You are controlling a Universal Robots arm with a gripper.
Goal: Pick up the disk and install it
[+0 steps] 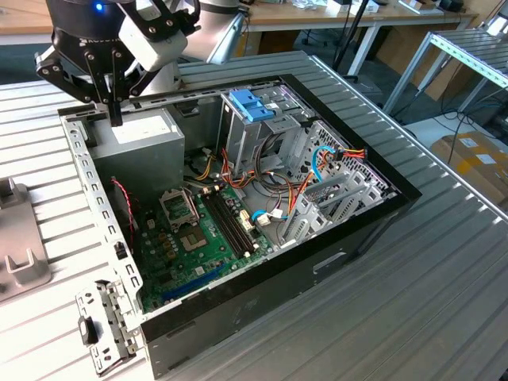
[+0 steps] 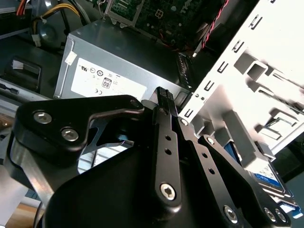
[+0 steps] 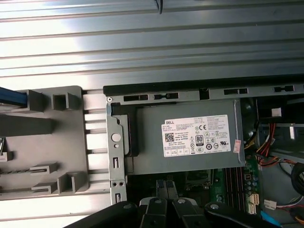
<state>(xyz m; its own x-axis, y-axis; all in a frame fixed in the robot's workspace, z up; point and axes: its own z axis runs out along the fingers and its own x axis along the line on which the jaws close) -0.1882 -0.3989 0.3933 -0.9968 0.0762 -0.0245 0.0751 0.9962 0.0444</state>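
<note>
The tool hangs over the grey power supply at a corner of the open computer case, its black fingers pressed together and holding nothing. The disk lies to the tool's side, outside the case, at a grey holder on the ribbed metal counter. It is a flat drive with a blue-and-white label and a bright blue plastic edge, partly hidden behind the tool's linkage.
</note>
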